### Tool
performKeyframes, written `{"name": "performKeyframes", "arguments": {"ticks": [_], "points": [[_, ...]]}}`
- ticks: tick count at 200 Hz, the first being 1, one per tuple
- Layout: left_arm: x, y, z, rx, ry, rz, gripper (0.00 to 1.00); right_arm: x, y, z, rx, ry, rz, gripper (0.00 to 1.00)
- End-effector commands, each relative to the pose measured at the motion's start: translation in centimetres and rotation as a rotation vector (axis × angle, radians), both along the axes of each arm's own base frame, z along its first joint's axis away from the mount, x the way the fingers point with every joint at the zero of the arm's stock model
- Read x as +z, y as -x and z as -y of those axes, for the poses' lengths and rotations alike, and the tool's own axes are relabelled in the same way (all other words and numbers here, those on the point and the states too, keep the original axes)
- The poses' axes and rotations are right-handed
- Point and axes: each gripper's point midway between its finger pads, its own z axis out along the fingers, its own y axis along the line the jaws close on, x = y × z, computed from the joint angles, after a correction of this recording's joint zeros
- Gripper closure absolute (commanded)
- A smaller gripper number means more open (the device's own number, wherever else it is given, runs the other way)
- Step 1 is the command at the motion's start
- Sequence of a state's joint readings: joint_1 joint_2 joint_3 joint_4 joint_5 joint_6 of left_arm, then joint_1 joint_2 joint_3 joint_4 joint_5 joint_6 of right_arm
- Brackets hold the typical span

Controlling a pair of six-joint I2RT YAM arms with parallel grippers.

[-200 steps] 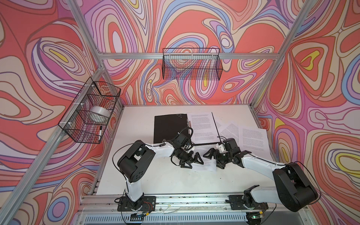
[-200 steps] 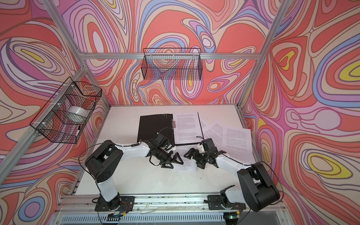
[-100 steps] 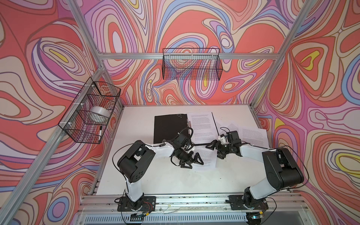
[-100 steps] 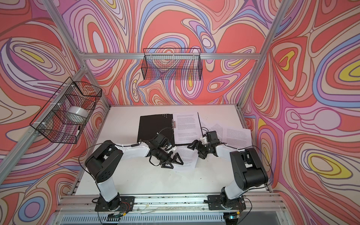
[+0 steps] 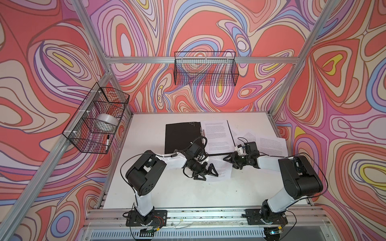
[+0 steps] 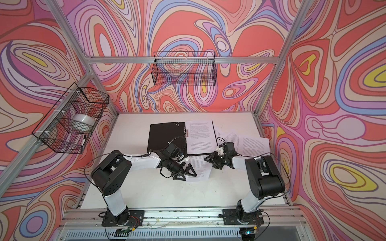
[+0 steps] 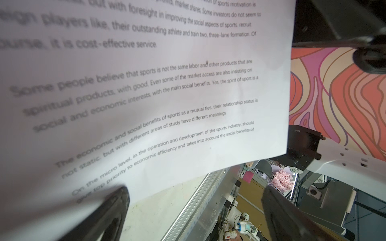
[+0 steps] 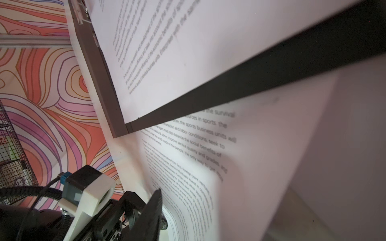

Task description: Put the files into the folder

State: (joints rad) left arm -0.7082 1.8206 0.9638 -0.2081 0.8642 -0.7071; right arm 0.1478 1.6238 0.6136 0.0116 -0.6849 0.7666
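Jaws of my left pincer (image 5: 205, 175) stand wide apart, low over the near part of a loose sheet (image 5: 221, 170). In the left wrist view one finger (image 7: 108, 208) shows in front of that sheet's printed face, and the other hangs past its edge. My right pincer (image 5: 230, 162) sits at the same sheet's far right edge, just in front of the folder (image 5: 181, 135). It is closing but not yet clamped on the paper. In the right wrist view the sheet rises close to the lens and one of my own fingers shows. The folder lies open on the white table (image 5: 167, 192), black faces up, beyond both pincers. A filed sheet (image 5: 216, 133) lies flat on the folder's right half. The other files (image 5: 269, 144) lie fanned on the table beside the folder's right edge, near my right arm.
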Motion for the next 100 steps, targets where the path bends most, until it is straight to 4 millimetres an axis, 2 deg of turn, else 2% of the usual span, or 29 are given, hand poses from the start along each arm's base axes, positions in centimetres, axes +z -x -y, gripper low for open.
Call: {"name": "performKeyframes", "arguments": {"ticks": [1, 29, 78, 100], "points": [[-4.9, 1.8, -3.2, 0.022, -0.217, -0.054, 0.0, -4.1, 4.2, 2.3, -0.045, 0.116, -0.191, 0.68], [-4.9, 1.8, -3.2, 0.021, -0.216, -0.053, 0.0, -4.3, 4.9, 2.7, -0.015, 0.139, -0.203, 0.8], [-4.5, 1.5, -3.1, 0.021, -0.216, -0.043, 0.0, -4.5, 5.0, 2.6, -0.013, 0.127, -0.216, 1.0], [-3.5, 0.8, -2.9, 0.006, -0.221, 0.005, 0.0, -4.5, 5.1, 2.4, 0.0, 0.121, -0.219, 1.0]]}}
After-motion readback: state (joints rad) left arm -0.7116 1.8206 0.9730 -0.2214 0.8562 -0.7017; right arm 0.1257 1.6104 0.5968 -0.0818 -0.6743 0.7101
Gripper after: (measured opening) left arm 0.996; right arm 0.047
